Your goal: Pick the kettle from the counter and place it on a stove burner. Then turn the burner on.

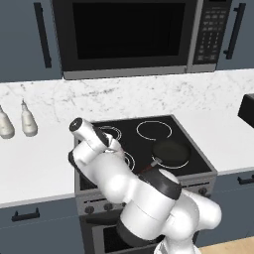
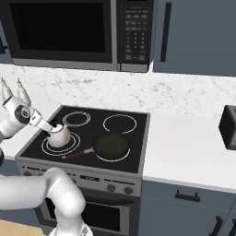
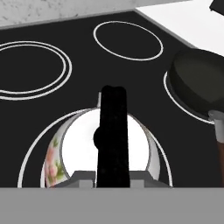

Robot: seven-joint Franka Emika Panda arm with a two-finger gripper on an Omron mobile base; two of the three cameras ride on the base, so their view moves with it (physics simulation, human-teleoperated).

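Now kettle sits inside the large double-ring burner, front left of stove. Gripper closed on its black handle. Frying pan just beside.

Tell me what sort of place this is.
A home-style kitchen, rendered. A black glass stove with ring burners sits in a white counter, a microwave hangs above it, and a kettle and a frying pan rest on the burners.
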